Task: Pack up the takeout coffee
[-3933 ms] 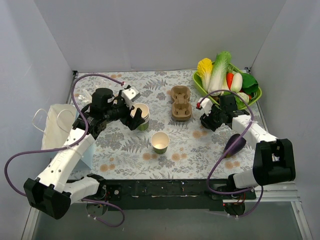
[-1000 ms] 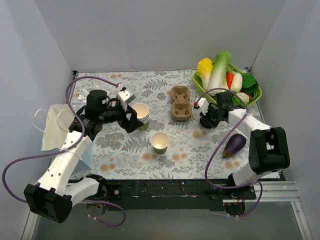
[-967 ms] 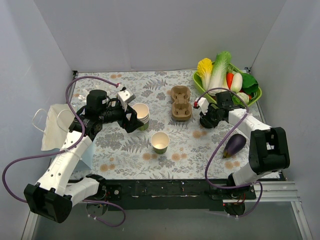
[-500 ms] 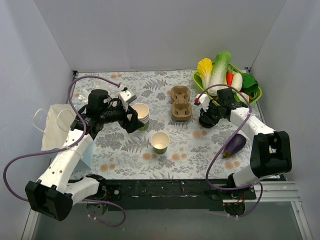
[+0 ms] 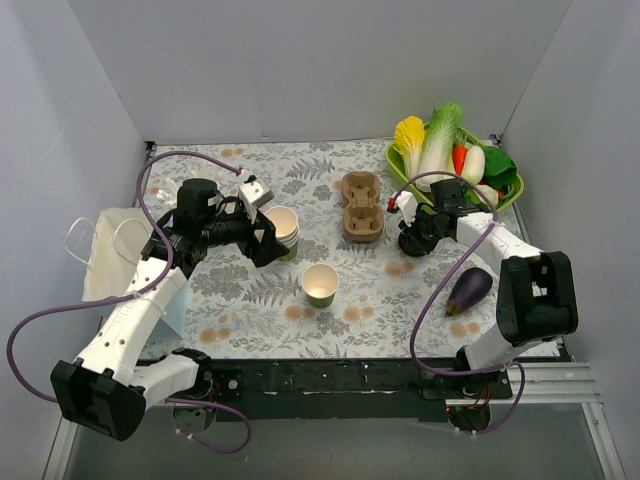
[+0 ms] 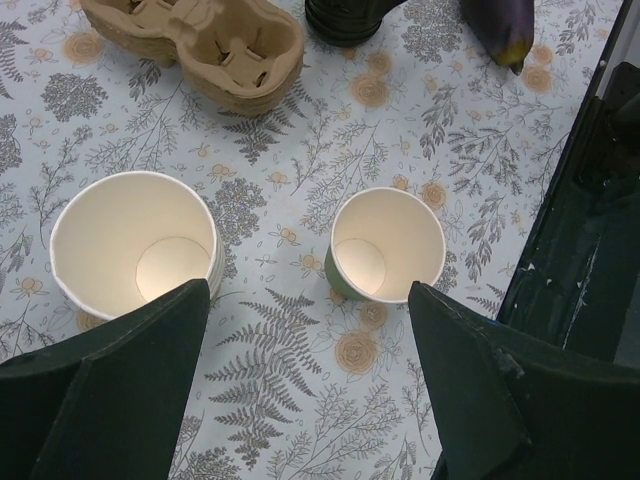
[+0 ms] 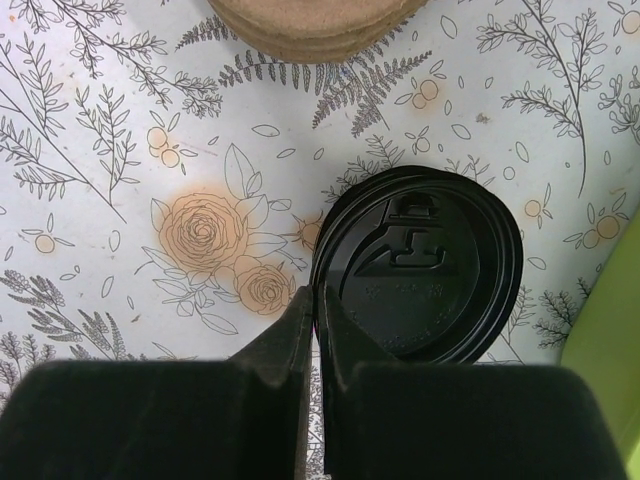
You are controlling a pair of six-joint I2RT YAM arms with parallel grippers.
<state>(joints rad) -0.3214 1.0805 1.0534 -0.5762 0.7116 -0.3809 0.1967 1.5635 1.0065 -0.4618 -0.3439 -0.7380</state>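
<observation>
No lidded takeout coffee shows in any view. A single lidless cream-and-green cup (image 5: 320,284) (image 6: 388,245) stands upright mid-table. A stack of similar cups (image 5: 285,225) (image 6: 135,245) stands to its left. My left gripper (image 5: 268,238) (image 6: 308,300) hovers open above the bare cloth between them, holding nothing. A small stack of round black lids (image 7: 430,270) lies flat on the cloth, right of the cardboard cup carrier (image 5: 361,205) (image 6: 200,45). My right gripper (image 5: 408,240) (image 7: 315,295) is shut on the lids' left rim, one finger outside and one over the lids.
A green basket (image 5: 392,158) of vegetables sits at the back right. A purple eggplant (image 5: 470,290) lies near the right arm. A white plastic bag (image 5: 110,250) lies off the cloth at the left. Grey walls enclose the table.
The right arm's forearm has swung slightly while its gripper stayed at the lids. The left arm has barely shifted. The cups, lids and carrier have not moved.
</observation>
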